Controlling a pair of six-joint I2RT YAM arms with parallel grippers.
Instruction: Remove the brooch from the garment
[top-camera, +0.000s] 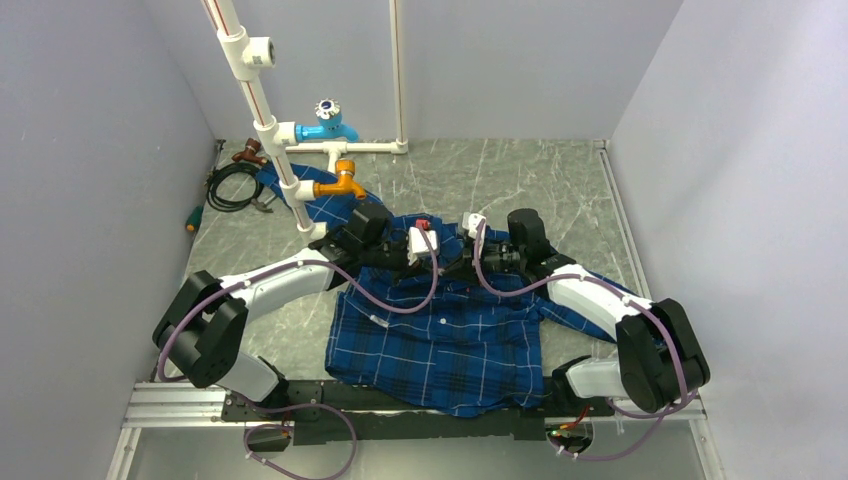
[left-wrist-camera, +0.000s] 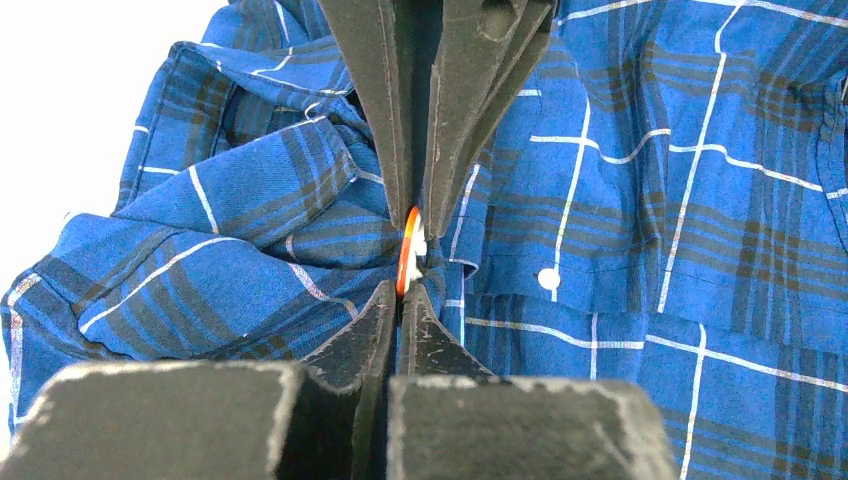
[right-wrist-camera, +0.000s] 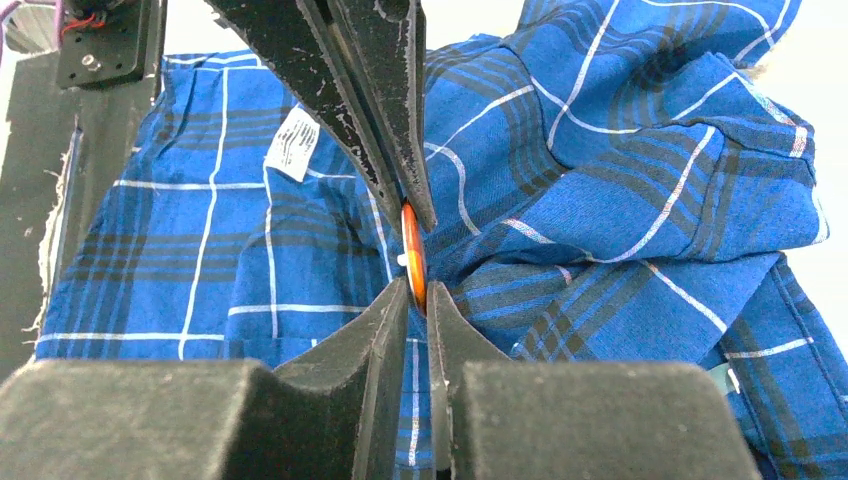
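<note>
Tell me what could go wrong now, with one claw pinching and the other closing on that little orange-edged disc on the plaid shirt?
Slip: the brooch sits edge-on, pinched only by the tips of the left gripper as the right gripper closes, so it might twist or pop free.
Snag: the garment is bunched tightly around it, so pulling may drag or tear the cloth.
Bump: both grippers meet at one spot and could knock together.

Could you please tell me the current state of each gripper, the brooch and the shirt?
left gripper: shut on the brooch, holding it by the rim.
right gripper: closing on the brooch from the opposite side.
brooch: seen edge-on, pinched by the left gripper, apparently not yet off the garment.
garment: lying on the table, lower part spread out, fabric bunched up around the brooch.
</note>
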